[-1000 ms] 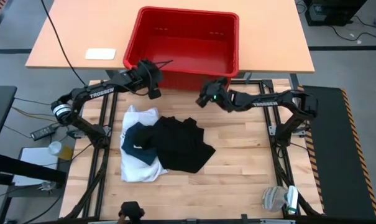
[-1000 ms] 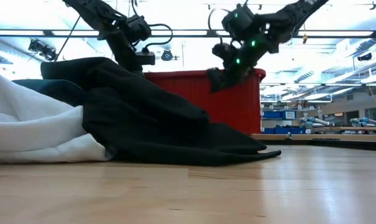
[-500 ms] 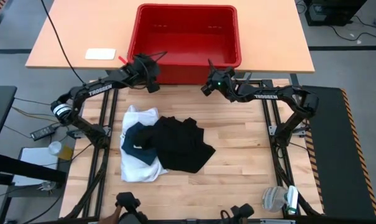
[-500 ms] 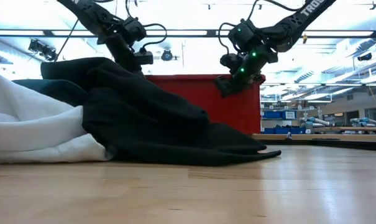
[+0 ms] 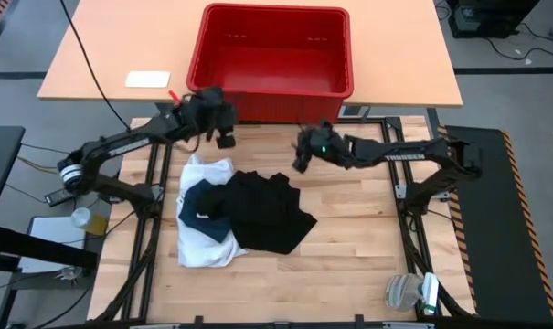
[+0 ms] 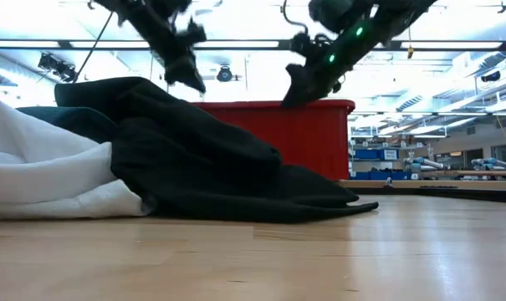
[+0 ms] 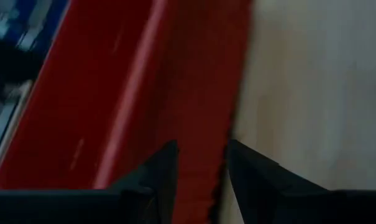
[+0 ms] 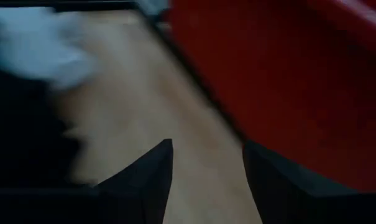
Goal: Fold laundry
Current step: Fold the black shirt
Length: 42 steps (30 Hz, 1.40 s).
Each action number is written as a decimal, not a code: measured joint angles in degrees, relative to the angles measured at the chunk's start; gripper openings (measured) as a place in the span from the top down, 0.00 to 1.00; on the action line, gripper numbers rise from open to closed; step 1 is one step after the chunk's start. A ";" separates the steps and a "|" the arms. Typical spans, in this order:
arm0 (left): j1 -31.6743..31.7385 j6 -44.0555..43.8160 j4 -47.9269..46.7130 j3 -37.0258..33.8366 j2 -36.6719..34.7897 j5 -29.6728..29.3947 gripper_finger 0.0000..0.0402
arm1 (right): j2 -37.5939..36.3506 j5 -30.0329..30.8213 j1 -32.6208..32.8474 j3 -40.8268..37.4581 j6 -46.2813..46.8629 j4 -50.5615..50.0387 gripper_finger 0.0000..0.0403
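A: On the surface [image 5: 349, 228]: laundry [image 5: 235, 215] heaped, blue piece half buried under black.
B: Left end effector [image 5: 223, 139] by crate [image 5: 274, 50], parted, empty. Right end effector [image 5: 299, 163] above pile, parted, empty, blurred.

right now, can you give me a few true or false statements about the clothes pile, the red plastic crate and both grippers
1. The red plastic crate holds a white shirt. False: its inside shows only bare red plastic.
2. The soft black garment lies partly over the white cloth shirt. True.
3. The left gripper grips the black garment. False: its fingers are apart with nothing between them, beside the crate.
4. The right gripper holds nothing. True.
5. The garments sit on the wooden table. True.
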 joint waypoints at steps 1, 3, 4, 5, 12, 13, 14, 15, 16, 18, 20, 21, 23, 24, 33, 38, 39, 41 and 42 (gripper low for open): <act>-2.13 -0.54 -2.12 0.00 -1.30 0.60 0.64 | -0.76 -0.96 1.68 -0.02 1.17 -1.57 0.50; -7.82 -1.47 -8.42 0.00 -3.44 2.68 0.64 | -2.53 -2.35 5.72 -0.29 4.06 -4.08 0.50; -10.93 -2.70 -11.61 0.04 -3.80 2.87 0.64 | -3.44 -2.27 8.00 -0.93 5.05 -4.19 0.50; -14.27 -4.84 -14.76 0.08 -3.81 2.64 0.64 | -4.31 -1.87 10.16 -1.76 5.71 -4.01 0.50; -31.03 -33.98 -25.84 0.29 2.89 -0.30 0.63 | -6.48 0.81 20.28 -6.65 9.39 1.52 0.50; -32.14 -35.66 -26.80 0.79 3.92 -0.13 0.62 | -6.37 0.86 20.93 -7.04 10.10 2.16 0.50; -33.10 -37.09 -27.58 1.41 4.80 0.16 0.61 | -5.96 0.89 21.43 -7.27 10.95 2.89 0.50; -34.05 -38.54 -28.61 2.26 5.47 0.78 0.60 | -5.59 0.92 21.86 -7.30 11.79 3.69 0.50; -34.96 -40.06 -29.54 3.34 5.91 1.77 0.59 | -5.45 0.94 22.32 -7.34 12.45 3.54 0.50; -36.90 -42.93 -29.79 5.46 6.22 4.21 0.56 | -5.26 1.11 23.03 -7.41 13.81 3.63 0.50; -39.14 -45.27 -30.27 6.65 6.19 4.38 0.53 | -5.24 1.82 23.81 -7.39 14.78 3.66 0.50; -40.23 -46.17 -30.33 6.78 6.19 3.77 0.51 | -5.21 2.36 24.25 -7.39 15.16 3.73 0.50; -42.22 -47.72 -31.31 6.78 6.31 2.66 0.48 | -5.19 3.53 25.21 -7.39 15.24 4.59 0.50; -43.07 -48.40 -32.05 6.67 6.86 2.09 0.46 | -5.19 4.08 25.70 -7.39 15.29 4.87 0.50; -50.70 -43.24 -34.08 6.64 18.01 -11.17 0.40 | -4.38 8.33 30.73 -7.31 18.17 6.17 0.50; -51.67 -41.87 -37.61 7.25 21.71 -21.85 0.51 | -3.47 11.44 32.66 -7.30 17.83 6.22 0.50; -51.82 -41.83 -38.35 7.87 21.96 -23.56 0.56 | -3.41 11.74 32.80 -7.30 17.74 6.52 0.50; -51.95 -41.78 -41.15 9.56 21.73 -26.84 0.71 | -3.40 12.05 33.07 -7.30 17.73 6.53 0.50; -51.93 -41.79 -42.25 10.52 21.35 -27.61 0.79 | -3.40 11.92 33.17 -7.30 17.78 6.39 0.50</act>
